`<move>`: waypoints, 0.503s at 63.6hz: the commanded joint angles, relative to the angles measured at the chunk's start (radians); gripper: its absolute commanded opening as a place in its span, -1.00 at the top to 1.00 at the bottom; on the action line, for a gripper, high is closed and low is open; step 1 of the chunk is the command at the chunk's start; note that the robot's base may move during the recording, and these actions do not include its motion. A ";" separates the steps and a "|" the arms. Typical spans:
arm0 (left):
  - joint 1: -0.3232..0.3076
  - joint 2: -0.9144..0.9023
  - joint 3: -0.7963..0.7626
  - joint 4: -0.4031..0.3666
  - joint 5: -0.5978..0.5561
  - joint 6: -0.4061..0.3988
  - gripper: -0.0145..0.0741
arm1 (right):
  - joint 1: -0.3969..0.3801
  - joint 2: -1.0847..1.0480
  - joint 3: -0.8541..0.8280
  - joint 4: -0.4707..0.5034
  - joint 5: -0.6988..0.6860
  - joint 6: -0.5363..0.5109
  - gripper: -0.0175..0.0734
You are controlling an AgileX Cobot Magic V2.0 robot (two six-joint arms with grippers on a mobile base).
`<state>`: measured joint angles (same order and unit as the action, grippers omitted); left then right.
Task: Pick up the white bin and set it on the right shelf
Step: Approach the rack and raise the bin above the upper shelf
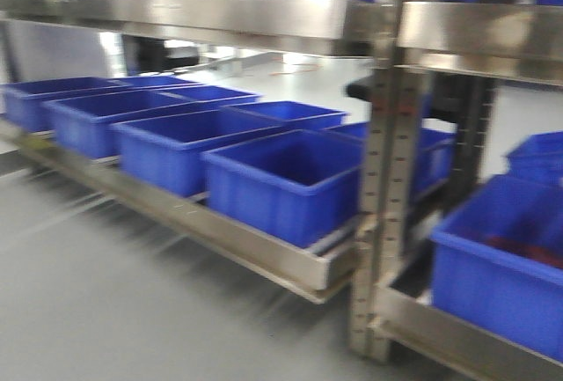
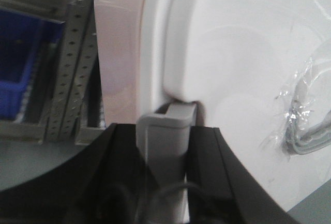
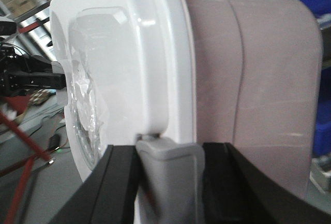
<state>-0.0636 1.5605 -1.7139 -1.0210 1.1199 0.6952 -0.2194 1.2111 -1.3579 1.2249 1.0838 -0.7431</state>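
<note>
Both arms share the white bin (image 3: 258, 79). The left gripper (image 2: 165, 136) and right gripper (image 3: 168, 154) each pinch a grey latch (image 2: 166, 116) at its lid edge, probably to keep it level. The bin's edge shows high, left of the perforated upright (image 1: 387, 179). The right shelf (image 1: 484, 33) lies right of that upright. Blue bins (image 1: 281, 183) fill the lower tiers on both sides.

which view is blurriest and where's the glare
front view: motion-smeared throughout, blue bins and floor streaked, glare along the top rail; left wrist view: white bin lid washed out and soft, close to the lens; right wrist view: sharpest, with a bright highlight on the lid rim
</note>
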 commanded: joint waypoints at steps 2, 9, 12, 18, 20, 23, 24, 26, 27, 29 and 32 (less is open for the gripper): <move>-0.071 -0.054 -0.032 -0.188 0.186 0.039 0.96 | 0.042 -0.034 -0.032 0.239 0.204 0.000 0.45; -0.071 -0.054 -0.032 -0.188 0.186 0.039 0.96 | 0.042 -0.034 -0.032 0.239 0.204 0.000 0.45; -0.071 -0.054 -0.032 -0.188 0.186 0.039 0.96 | 0.042 -0.034 -0.032 0.239 0.204 0.000 0.45; -0.071 -0.054 -0.032 -0.188 0.186 0.039 0.96 | 0.042 -0.034 -0.032 0.239 0.204 0.000 0.45; -0.071 -0.054 -0.032 -0.188 0.186 0.039 0.96 | 0.042 -0.034 -0.032 0.239 0.204 0.000 0.45; -0.071 -0.054 -0.032 -0.188 0.186 0.039 0.96 | 0.042 -0.034 -0.032 0.239 0.204 0.000 0.45; -0.071 -0.054 -0.032 -0.188 0.186 0.039 0.96 | 0.042 -0.034 -0.032 0.239 0.204 0.000 0.45; -0.071 -0.054 -0.032 -0.188 0.186 0.039 0.96 | 0.042 -0.034 -0.032 0.239 0.204 0.000 0.45; -0.071 -0.054 -0.032 -0.188 0.186 0.039 0.96 | 0.042 -0.034 -0.032 0.239 0.204 0.000 0.45; -0.071 -0.054 -0.032 -0.188 0.186 0.039 0.96 | 0.042 -0.034 -0.032 0.239 0.204 0.000 0.45; -0.071 -0.054 -0.032 -0.188 0.186 0.039 0.96 | 0.042 -0.034 -0.032 0.239 0.204 0.000 0.45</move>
<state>-0.0636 1.5605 -1.7139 -1.0210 1.1199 0.6952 -0.2194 1.2111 -1.3579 1.2249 1.0838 -0.7431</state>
